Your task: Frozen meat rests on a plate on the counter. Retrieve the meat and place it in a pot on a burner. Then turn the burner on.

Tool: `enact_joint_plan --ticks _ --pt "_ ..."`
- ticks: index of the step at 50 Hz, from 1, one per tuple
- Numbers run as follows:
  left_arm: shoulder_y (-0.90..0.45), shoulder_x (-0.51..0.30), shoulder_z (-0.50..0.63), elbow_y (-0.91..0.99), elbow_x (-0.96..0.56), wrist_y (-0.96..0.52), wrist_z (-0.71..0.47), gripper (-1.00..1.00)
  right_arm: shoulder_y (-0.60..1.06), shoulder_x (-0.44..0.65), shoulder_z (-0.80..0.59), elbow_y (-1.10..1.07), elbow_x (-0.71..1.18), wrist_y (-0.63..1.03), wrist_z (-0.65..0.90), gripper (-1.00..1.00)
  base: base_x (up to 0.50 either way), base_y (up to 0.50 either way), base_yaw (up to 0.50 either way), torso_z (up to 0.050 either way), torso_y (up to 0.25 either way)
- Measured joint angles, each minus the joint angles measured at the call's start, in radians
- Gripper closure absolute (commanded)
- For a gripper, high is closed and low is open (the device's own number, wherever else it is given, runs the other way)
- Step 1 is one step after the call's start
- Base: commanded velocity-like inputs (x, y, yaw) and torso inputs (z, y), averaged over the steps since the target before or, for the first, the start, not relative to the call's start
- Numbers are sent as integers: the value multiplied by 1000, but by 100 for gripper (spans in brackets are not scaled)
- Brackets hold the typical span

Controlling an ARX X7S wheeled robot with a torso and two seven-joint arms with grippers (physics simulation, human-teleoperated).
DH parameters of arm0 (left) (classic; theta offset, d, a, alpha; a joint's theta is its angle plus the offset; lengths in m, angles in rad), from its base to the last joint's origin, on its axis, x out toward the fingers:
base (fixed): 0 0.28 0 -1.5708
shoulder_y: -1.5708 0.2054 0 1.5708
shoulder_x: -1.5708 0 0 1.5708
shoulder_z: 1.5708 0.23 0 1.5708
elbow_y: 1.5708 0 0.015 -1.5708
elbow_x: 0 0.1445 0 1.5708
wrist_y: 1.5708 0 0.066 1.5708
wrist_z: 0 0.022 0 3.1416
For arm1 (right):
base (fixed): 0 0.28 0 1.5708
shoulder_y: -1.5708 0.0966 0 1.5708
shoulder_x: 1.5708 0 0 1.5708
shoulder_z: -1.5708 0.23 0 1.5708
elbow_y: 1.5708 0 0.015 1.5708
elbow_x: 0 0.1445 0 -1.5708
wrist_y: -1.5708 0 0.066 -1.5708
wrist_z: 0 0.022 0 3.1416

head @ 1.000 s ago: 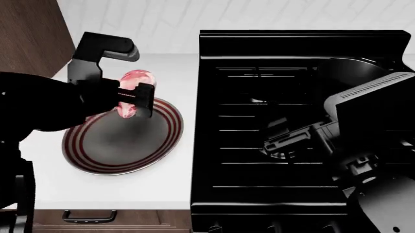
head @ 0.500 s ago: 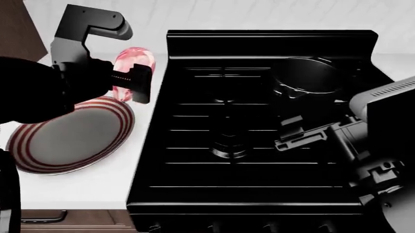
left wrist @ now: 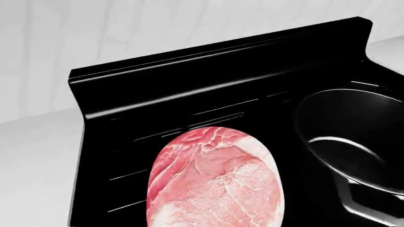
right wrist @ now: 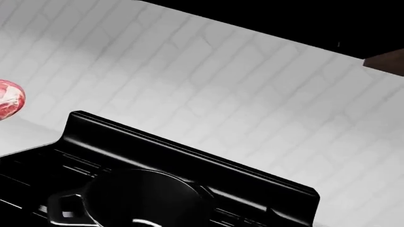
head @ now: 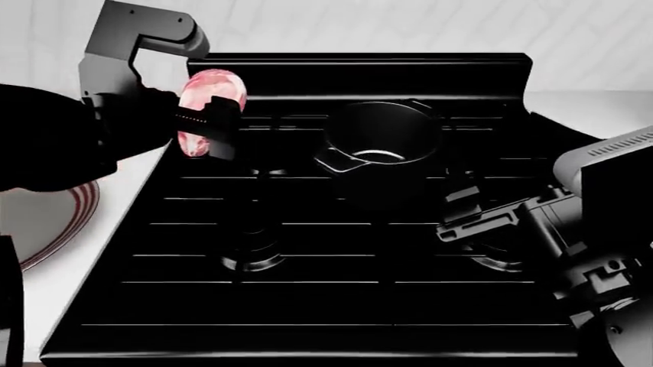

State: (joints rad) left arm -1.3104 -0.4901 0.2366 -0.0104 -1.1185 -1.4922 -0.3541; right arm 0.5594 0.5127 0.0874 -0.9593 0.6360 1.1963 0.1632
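Note:
My left gripper [head: 209,128] is shut on the meat [head: 216,93], an oval pink slab with white fat, held upright in the air above the stove's back left corner. The meat fills the lower middle of the left wrist view [left wrist: 215,182] and shows small in the right wrist view [right wrist: 9,105]. The glossy black pot [head: 383,138] stands on a back burner, to the right of the meat and apart from it; it also shows in both wrist views [left wrist: 360,137] [right wrist: 142,198]. The ringed plate [head: 56,222] lies bare on the white counter [head: 61,298] at far left. My right gripper [head: 472,212] hovers open and empty over the stove's right side.
The black stove top [head: 306,275] with its grates fills most of the head view, with a raised back panel [head: 357,73] behind the pot. A white tiled wall [right wrist: 189,80] stands behind the stove. White counter continues right of the stove [head: 582,103].
The view has shifted right: stove and pot have slid left in frame and the plate to the left edge. The left gripper has carried the meat off the plate to the stove's left side.

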Motion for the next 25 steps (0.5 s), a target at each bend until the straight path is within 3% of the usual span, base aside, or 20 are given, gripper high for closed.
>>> enact_joint_plan --ticks 13,25 --pt "3 -9 11 0 -29 12 -14 100 4 12 -27 2 -3 -12 17 -100 0 -18 0 0 1" --pt "-16 -6 45 -17 -29 32 -7 100 -6 16 -28 21 7 -25 22 -100 0 -500 0 0 0"
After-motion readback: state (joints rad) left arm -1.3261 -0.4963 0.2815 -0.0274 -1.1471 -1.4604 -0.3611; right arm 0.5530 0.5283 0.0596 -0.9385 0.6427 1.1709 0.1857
